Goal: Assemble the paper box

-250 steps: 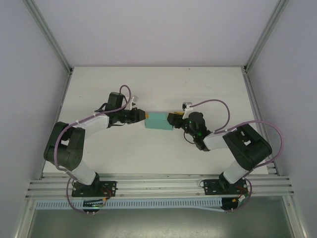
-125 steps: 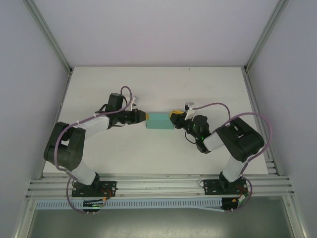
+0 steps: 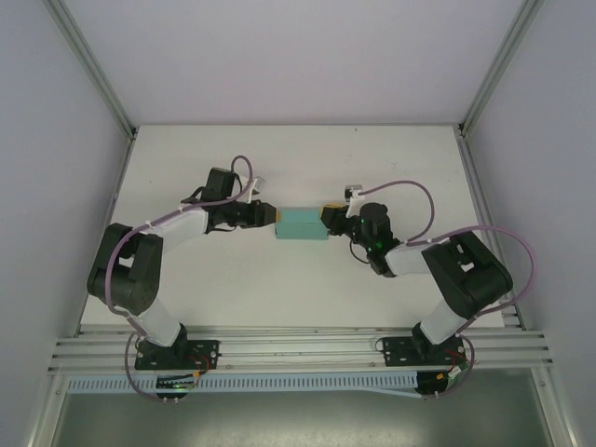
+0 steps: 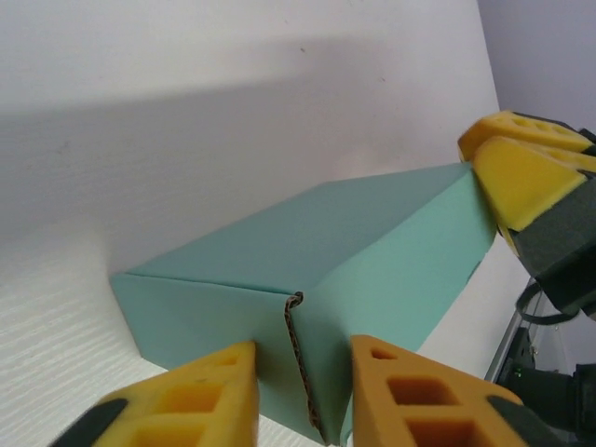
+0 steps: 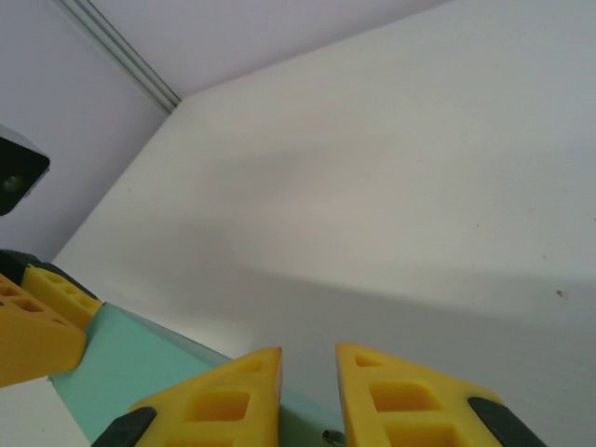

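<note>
The paper box (image 3: 300, 224) stood formed on the worktop (image 3: 298, 168)
left fingers (image 4: 200, 400) were parted around its end flap (image 4: 303, 372); right fingers (image 5: 219, 400) had an unclear hold; end closure seemingly remained

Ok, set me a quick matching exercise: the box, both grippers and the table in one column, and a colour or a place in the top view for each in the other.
Things:
1. paper box
2. left gripper
3. right gripper
4. table

Colour or place:
A. white
B. at the box's right end
C. teal-green
D. at the box's left end

Pairs: 1-C, 2-D, 3-B, 4-A
</note>
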Action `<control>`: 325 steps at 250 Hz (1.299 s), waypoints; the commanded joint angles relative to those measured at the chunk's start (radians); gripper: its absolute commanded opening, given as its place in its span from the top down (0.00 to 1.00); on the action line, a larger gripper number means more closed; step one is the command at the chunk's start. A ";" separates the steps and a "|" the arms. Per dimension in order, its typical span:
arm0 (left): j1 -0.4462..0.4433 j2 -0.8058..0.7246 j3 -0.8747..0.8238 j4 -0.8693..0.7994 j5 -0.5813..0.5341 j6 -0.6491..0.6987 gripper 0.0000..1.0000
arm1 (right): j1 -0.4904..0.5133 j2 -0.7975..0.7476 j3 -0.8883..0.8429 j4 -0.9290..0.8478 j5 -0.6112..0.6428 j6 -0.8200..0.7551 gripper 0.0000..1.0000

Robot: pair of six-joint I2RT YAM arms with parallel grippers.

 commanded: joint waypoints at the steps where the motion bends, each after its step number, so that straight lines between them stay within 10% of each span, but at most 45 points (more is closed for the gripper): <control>1: 0.006 0.037 0.047 -0.111 -0.032 0.054 0.65 | -0.008 -0.017 0.040 -0.404 -0.001 -0.040 0.75; 37: 0.006 0.002 0.146 -0.152 -0.048 0.076 0.50 | -0.002 -0.054 0.175 -0.541 -0.030 -0.045 0.52; 58: 0.006 -0.012 0.201 -0.176 -0.081 0.090 0.02 | 0.001 -0.066 0.240 -0.593 -0.037 -0.053 0.39; 104: 0.006 -0.056 0.289 -0.258 -0.249 0.106 0.02 | -0.001 -0.099 0.344 -0.677 -0.020 -0.151 0.01; 161: 0.007 -0.157 0.225 -0.274 -0.607 0.073 0.01 | -0.001 -0.079 0.524 -0.915 -0.161 -0.591 0.01; 210: 0.013 -0.205 0.141 -0.232 -0.657 0.065 0.01 | 0.042 0.049 0.793 -1.459 -0.427 -1.283 0.01; 264: 0.015 -0.252 0.016 -0.146 -0.676 0.015 0.02 | 0.092 0.310 1.155 -1.821 -0.261 -1.426 0.01; 325: 0.015 -0.301 -0.030 -0.171 -0.749 0.034 0.01 | 0.128 0.444 1.205 -1.784 -0.098 -1.409 0.01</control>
